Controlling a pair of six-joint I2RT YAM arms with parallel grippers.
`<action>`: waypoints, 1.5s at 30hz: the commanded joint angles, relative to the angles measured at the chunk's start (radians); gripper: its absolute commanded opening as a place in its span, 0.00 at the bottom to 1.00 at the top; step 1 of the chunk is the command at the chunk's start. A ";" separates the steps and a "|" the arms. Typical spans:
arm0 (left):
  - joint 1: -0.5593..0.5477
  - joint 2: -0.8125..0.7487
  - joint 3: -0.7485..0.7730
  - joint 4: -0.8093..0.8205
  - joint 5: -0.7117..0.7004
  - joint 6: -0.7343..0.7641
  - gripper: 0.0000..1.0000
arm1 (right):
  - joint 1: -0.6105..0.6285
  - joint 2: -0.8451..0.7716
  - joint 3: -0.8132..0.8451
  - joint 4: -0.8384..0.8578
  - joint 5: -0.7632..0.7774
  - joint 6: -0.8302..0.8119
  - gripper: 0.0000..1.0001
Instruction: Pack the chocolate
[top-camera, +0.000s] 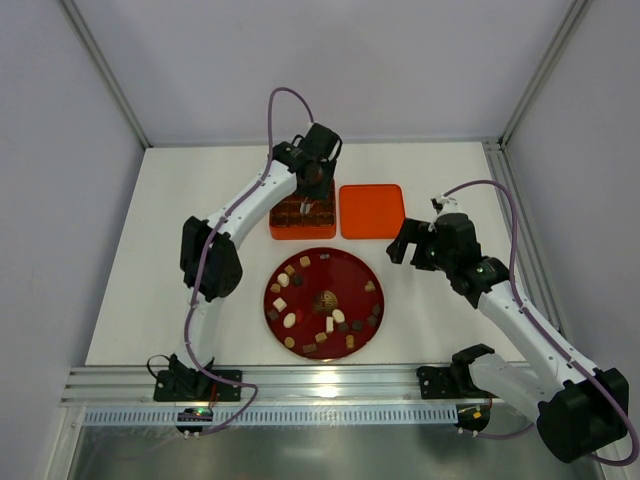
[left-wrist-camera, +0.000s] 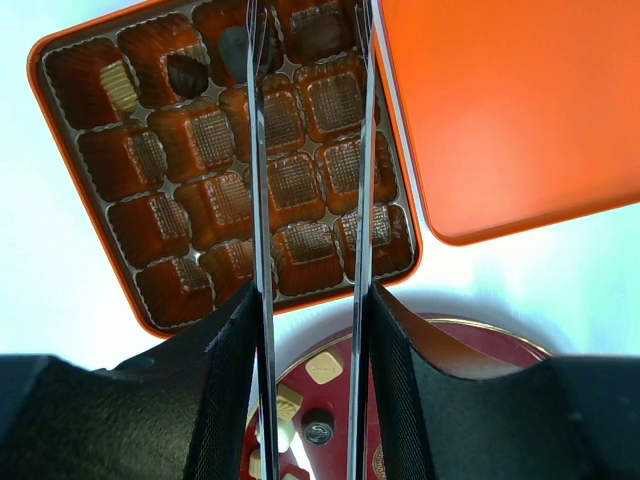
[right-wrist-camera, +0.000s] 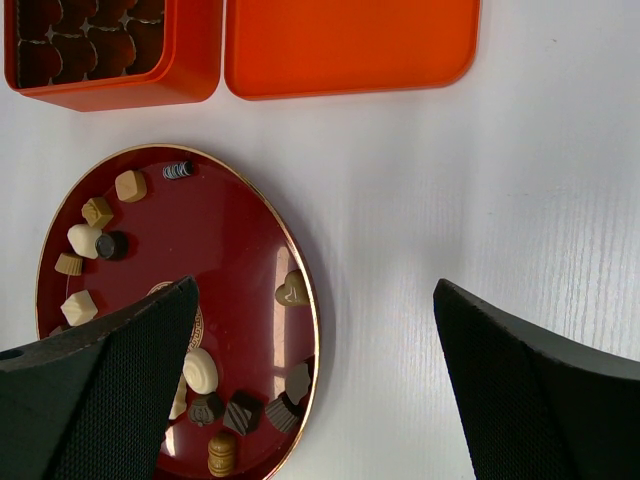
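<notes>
**Chocolate Largely on the Plate, a Few Pieces Seated in the Box**

Near the middle of the white worktop's (top-camera: 440, 170) near edge, a round, glossy dark-red plate (right-wrist-camera: 225, 250) with a thin gold rim is set. Most of the chocolate (right-wrist-camera: 200, 370) is scattered on it: cream ovals, tan squares, dark ridged pieces and one tan heart (right-wrist-camera: 291, 290). A gold emblem at the plate's centre cannot be read.

To the plate's right, toward the right edge, the right gripper (right-wrist-camera: 315, 290) is held above the worktop, its textured black fingers spread wide.

Beyond the plate, a square orange box (right-wrist-camera: 120, 85) with rounded corners and its flat lid (right-wrist-camera: 350, 40) are laid side by side, the lid on the right. The box is lined with a shiny brown moulded tray (left-wrist-camera: 190, 140) of grid-bottomed pockets. A cream piece (left-wrist-camera: 120, 85) and a few dark ones are seated in the far row. Over the tray the left gripper (left-wrist-camera: 310, 15) is poised, its thin blades parallel and slightly apart.
</notes>
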 joint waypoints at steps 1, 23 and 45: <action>0.006 -0.017 0.021 0.034 0.007 0.021 0.45 | -0.002 -0.007 0.020 0.011 0.007 -0.004 1.00; -0.012 -0.572 -0.488 -0.019 0.188 -0.116 0.45 | -0.003 0.023 0.023 0.051 -0.021 -0.007 1.00; -0.156 -0.908 -0.915 -0.173 0.162 -0.165 0.45 | -0.002 0.018 0.005 0.071 -0.033 0.012 1.00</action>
